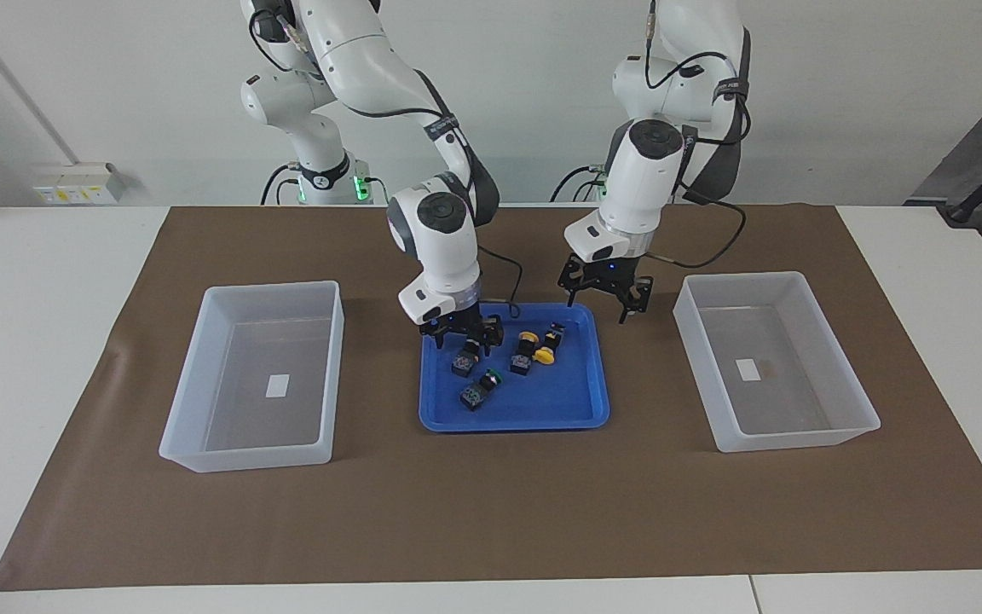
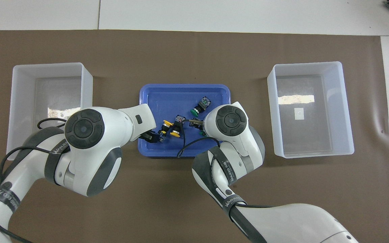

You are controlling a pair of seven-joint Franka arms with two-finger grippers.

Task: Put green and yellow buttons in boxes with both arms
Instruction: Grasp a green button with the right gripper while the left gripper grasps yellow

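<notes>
A brown mat [image 1: 491, 512] covers the table, and on it stand two boxes: one [image 1: 201, 375] at the right arm's end and one [image 1: 849, 401] at the left arm's end, each holding only a white sticker. Between them lies a blue tray [image 1: 542, 409] with four buttons. The right gripper [image 1: 463, 339] is down in the tray, at its corner nearest the robots on the right arm's side, with its fingers set either side of a green button [image 1: 463, 363]; whether they press it cannot be told. The left gripper [image 1: 609, 296] hangs above the tray's edge on the left arm's side, its fingers spread and holding nothing. A second green button [image 1: 477, 390] lies farther from the robots. Two yellow buttons [image 1: 526, 350] [image 1: 549, 345] lie side by side mid-tray.
</notes>
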